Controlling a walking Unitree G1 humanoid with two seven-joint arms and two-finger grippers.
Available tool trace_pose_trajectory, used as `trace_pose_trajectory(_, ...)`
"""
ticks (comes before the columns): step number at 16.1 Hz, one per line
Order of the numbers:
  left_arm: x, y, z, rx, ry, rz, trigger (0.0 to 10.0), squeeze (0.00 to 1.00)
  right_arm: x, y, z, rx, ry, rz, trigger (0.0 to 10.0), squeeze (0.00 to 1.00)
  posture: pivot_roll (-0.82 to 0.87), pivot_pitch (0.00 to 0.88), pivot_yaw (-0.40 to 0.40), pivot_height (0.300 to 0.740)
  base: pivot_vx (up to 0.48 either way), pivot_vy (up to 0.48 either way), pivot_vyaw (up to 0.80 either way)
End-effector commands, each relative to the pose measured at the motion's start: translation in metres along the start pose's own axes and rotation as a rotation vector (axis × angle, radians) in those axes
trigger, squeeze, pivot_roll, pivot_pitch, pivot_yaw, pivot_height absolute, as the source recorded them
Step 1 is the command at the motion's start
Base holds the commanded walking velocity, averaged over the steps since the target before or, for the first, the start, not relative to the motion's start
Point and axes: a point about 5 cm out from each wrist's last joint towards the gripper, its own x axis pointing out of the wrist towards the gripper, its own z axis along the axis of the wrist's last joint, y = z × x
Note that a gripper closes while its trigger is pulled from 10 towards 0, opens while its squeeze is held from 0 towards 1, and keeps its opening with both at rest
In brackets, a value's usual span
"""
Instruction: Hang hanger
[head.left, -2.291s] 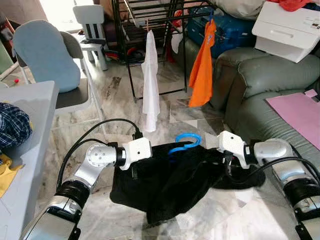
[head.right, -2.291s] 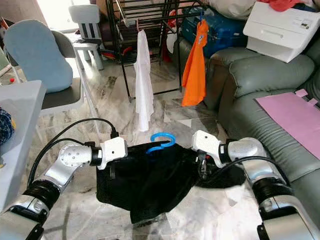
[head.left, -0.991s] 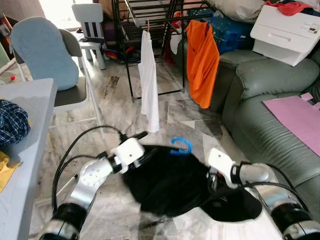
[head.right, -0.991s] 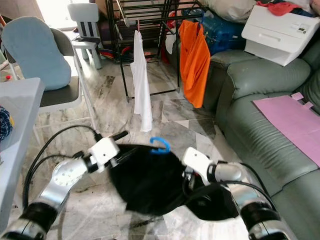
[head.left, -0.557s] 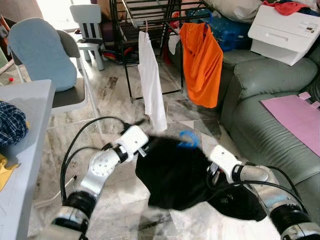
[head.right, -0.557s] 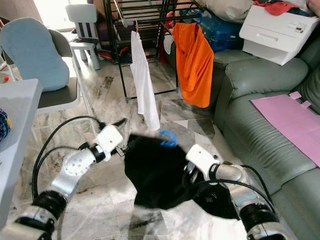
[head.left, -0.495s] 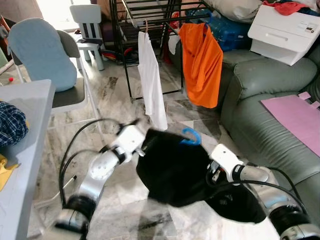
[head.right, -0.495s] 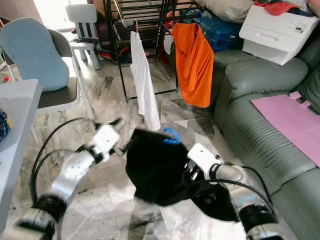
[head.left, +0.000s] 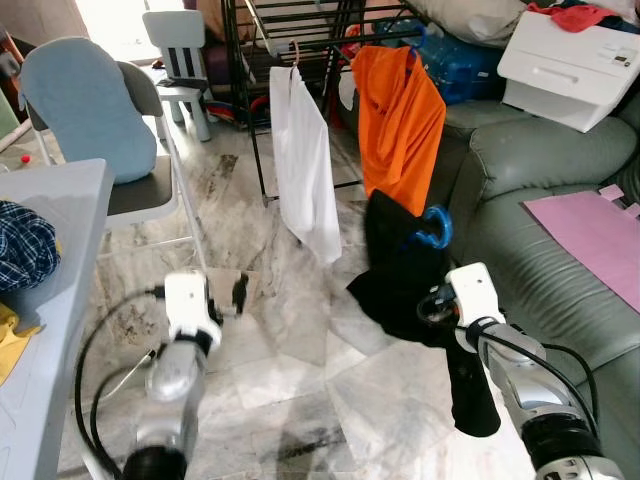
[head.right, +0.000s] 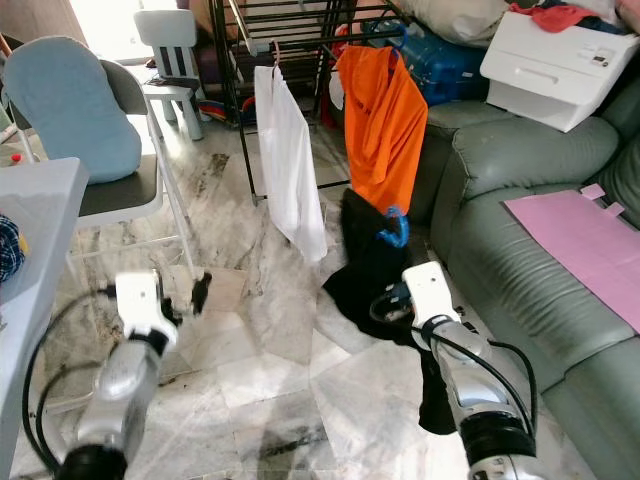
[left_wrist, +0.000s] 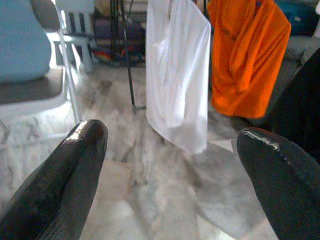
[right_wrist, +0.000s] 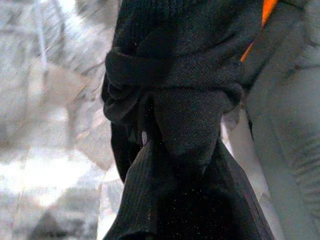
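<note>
My left gripper (left_wrist: 170, 145) jaws spread wide, holding nothing, above grey marble floor (head.left: 290, 390). Right gripper (head.left: 440, 300) jaws pinching black knit garment (head.left: 400, 265) on blue plastic hanger (head.left: 436, 228), beside orange shirt (head.left: 398, 120) on black drying rack (head.left: 300, 20).

Marble-patterned floor (head.left: 290, 340) ran pale and glossy across the room. A green leather sofa (head.left: 540, 190) sat on the right, a pink sheet (head.left: 595, 225) on its seat. On the left stood a grey table (head.left: 50, 250) and a blue-cushioned chair (head.left: 90, 105). Daylight came from the far left.
</note>
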Motion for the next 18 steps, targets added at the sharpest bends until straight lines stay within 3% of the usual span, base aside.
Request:
trace_pose_trajectory(1,0.003,-0.003,0.008,-0.009,-0.022,-0.011,10.0,0.0,-0.001,-0.006,0.012,0.038,-0.053,-0.049,10.0,0.0,-0.19,0.0,0.018,0.74,0.0,0.0,0.0)
trace_pose_trajectory(3,0.007,-0.01,0.013,-0.022,-0.026,-0.024,10.0,0.0,-0.002,-0.007,0.012,0.102,-0.05,-0.081,10.0,0.0,-0.19,0.0,0.023,0.74,0.0,0.0,0.0)
trace_pose_trajectory(6,0.008,-0.019,0.019,-0.08,-0.048,-0.066,10.0,0.0,-0.002,-0.01,0.013,0.115,-0.046,-0.108,10.0,0.0,-0.19,0.0,0.022,0.74,0.226,0.0,0.0)
trace_pose_trajectory(18,0.006,-0.033,0.016,-0.076,-0.018,-0.099,10.0,0.0,-0.002,-0.01,0.013,0.146,-0.032,-0.122,10.0,0.0,-0.2,0.0,0.028,0.74,0.347,0.0,0.0)
